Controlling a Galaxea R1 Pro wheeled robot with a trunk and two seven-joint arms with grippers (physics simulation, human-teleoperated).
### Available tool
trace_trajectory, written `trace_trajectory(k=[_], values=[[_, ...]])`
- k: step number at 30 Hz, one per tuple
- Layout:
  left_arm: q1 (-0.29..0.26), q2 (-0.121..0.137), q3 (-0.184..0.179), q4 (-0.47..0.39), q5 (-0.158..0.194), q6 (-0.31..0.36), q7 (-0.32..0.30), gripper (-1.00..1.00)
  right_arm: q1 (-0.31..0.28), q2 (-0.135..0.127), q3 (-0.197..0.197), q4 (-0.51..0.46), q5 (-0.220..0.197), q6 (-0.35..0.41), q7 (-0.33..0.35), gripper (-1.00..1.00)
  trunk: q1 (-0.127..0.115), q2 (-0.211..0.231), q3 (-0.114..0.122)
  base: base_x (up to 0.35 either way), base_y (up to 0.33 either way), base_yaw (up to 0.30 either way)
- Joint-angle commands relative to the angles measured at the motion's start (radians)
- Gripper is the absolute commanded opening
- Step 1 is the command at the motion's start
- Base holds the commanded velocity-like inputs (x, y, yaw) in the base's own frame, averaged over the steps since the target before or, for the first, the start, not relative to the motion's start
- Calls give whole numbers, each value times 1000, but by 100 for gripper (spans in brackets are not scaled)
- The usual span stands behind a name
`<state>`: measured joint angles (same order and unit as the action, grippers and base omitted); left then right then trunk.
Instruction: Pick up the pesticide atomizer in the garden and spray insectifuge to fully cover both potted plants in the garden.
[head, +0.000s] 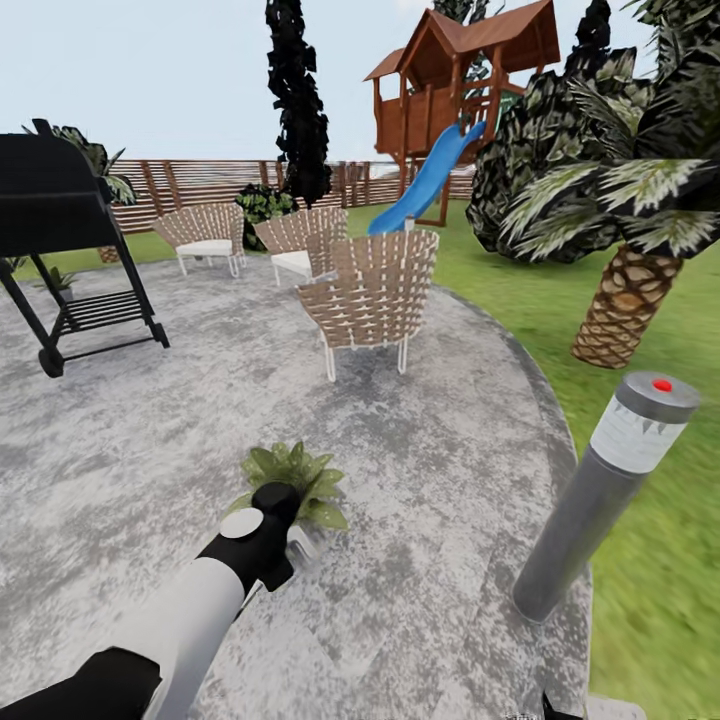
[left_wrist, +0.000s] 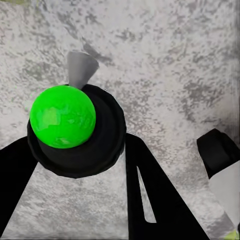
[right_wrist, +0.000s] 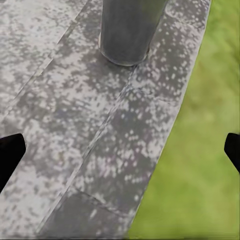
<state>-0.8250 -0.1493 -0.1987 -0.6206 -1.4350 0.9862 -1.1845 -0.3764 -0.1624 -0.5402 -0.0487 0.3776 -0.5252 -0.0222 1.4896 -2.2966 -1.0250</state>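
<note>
Setting: round mottled stone patio (head: 420, 560) ringed by lawn (head: 640, 600), with wicker chairs (head: 372, 292), a black grill (head: 55, 215), a fence and a playhouse slide further out

Left gripper (head: 290, 545): extended low over the paving; its wrist view shows dark fingers (left_wrist: 150, 200) flanking a black body topped by a bright green ball (left_wrist: 62, 116) with a pale nozzle-like cone beyond it. This seems to be the pesticide atomizer clamped in the jaws, though colours differ from what I expected

Potted plant (head: 295, 478): just beyond the left gripper, touching or nearly so in the head view, leaves spreading away from it

Key relation: plant lies straight ahead of the left gripper, so the left arm is far nearer

Right gripper (right_wrist: 120, 150): spread wide, empty, above the patio edge with the grey bollard lamp (right_wrist: 131, 27) ahead of it

Second plant: not identified
</note>
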Motion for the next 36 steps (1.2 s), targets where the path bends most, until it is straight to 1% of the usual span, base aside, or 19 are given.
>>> trace_trajectory(k=[1, 4, 5, 6, 8, 10, 11, 13, 14, 15, 16, 17, 18, 20, 22, 29, 31, 35, 36], values=[[-1, 0, -2, -1, -7, 6, -10, -100, -1, 0, -7, 1, 11, -3, -2, 100, -1, 0, -1, -313, -76, 279], [0, 1, -3, -1, 47, 6, -10, -100, 0, 0, -7, 1, 11, -4, -2, 100, -1, 0, -1, -313, -34, 279], [1, 1, -4, -1, 82, 6, -6, -100, 0, 0, -7, 1, 11, -3, -2, 100, -1, 0, -1, -313, -10, 279], [2, 2, -5, -1, 103, 5, 1, -100, -1, 0, -7, 1, 11, -3, -2, 100, -1, 0, -1, -313, -7, 279], [7, 2, -5, -1, 161, 4, 33, -100, -1, 0, -7, 2, 11, -3, -2, 100, -1, 0, -1, -312, -3, 279], [26, 3, -5, -1, 203, -22, 69, -100, -1, 0, -7, 2, 11, -3, -2, 100, -1, 0, -1, -294, -1, 279], [46, 3, -4, 0, 249, -88, 122, -100, 0, 1, -6, 3, 11, -3, -1, 100, -1, 0, -1, -220, 0, 279], [63, 3, 0, 1, 316, -153, 192, -100, -1, 1, -6, 3, 11, -3, -1, 100, -1, 0, -1, -177, 0, 279], [72, 4, 7, 8, 407, -190, 265, -100, -1, 2, -6, 3, 11, -3, -1, 100, -1, 0, -1, -133, 0, 279], [74, 4, 9, 11, 453, -204, 299, -100, -1, 2, -6, 3, 11, -3, -1, 100, -1, 0, -1, -117, 0, 279], [79, 5, 11, 14, 521, -227, 349, -100, -1, 3, -6, 3, 11, -3, -1, 100, -1, 0, -1, -94, 0, 279], [93, 6, 12, 14, 577, -260, 391, -100, -1, 3, -6, 3, 11, -3, -1, 100, -1, 0, -1, -51, 0, 279], [103, 6, 13, 14, 604, -287, 416, -100, 0, 3, -6, 3, 11, -3, -1, 100, -1, 0, -1, -33, 0, 279], [123, 6, 13, 15, 640, -343, 463, -100, -1, 3, -6, 3, 11, -3, -1, 100, -1, 0, -1, -16, 0, 279], [139, 5, 13, 15, 657, -368, 484, -100, 0, 3, -6, 4, 11, -3, -1, 100, -1, 0, -1, -4, 0, 279], [154, 8, 20, 14, 661, -381, 494, -100, 0, 3, -6, 4, 11, -3, -1, 100, -1, 0, -1, -1, 0, 243], [162, 8, 42, 9, 662, -391, 494, -100, 0, 3, -6, 5, 11, -3, -1, 100, -1, 0, -1, -29, 13, 43], [166, 8, 117, 3, 661, -476, 494, -100, 0, 3, -6, 6, 11, -3, -1, 100, -1, 0, -1, -208, 157, 9], [167, 8, 130, 3, 661, -484, 494, -100, -1, 3, -6, 6, 11, -3, -1, 100, -1, 0, -1, -257, 207, 2]])
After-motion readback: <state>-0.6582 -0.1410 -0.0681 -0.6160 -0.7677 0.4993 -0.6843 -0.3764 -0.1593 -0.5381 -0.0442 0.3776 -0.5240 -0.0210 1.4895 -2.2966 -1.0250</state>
